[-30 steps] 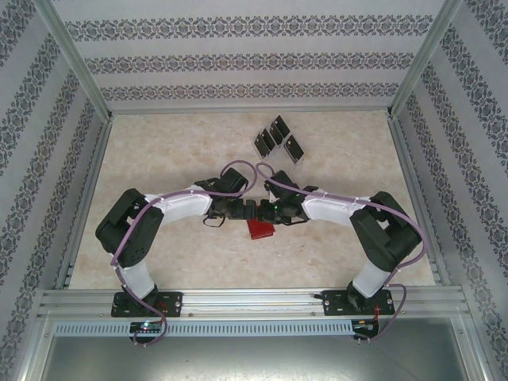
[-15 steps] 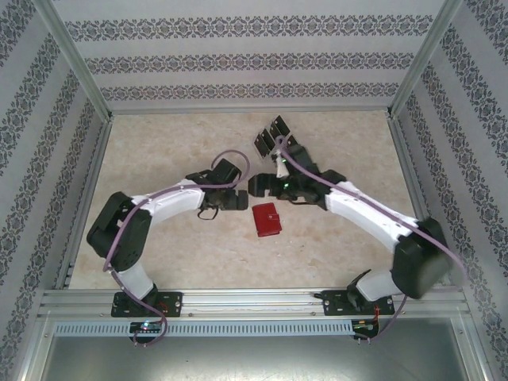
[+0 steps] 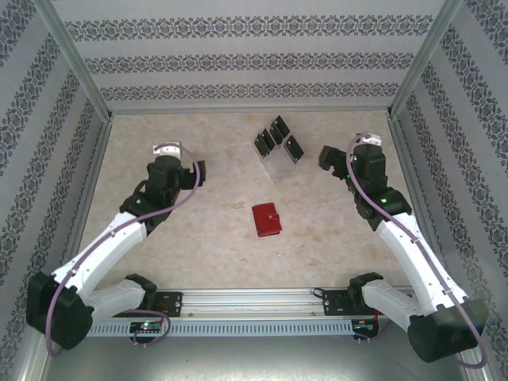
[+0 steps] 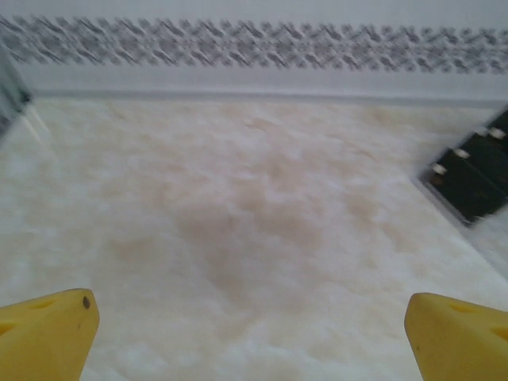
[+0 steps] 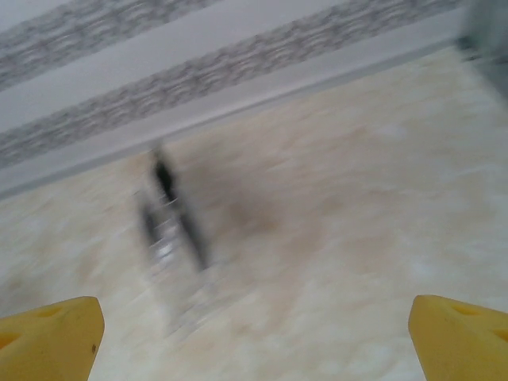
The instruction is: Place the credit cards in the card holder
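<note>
Your left gripper [image 3: 193, 173] and right gripper [image 3: 332, 161] both stand wide and empty, either side of the closed red wallet [image 3: 267, 220]. The black cards [image 3: 279, 129] stand in the rack [image 3: 275, 168] beyond it; pinch one squarely by its top edge.

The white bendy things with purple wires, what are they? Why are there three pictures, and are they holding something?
They are two robot arms, the left arm and the right arm, fixed at a table's edge. The big picture looks down from above. The other two come from small cameras on the wrists; the yellow tips are each claw's fingers. The left claw and right claw are both open and hold nothing. On the table lie a shut red wallet and, farther back, black cards sitting in a clear rack.
</note>
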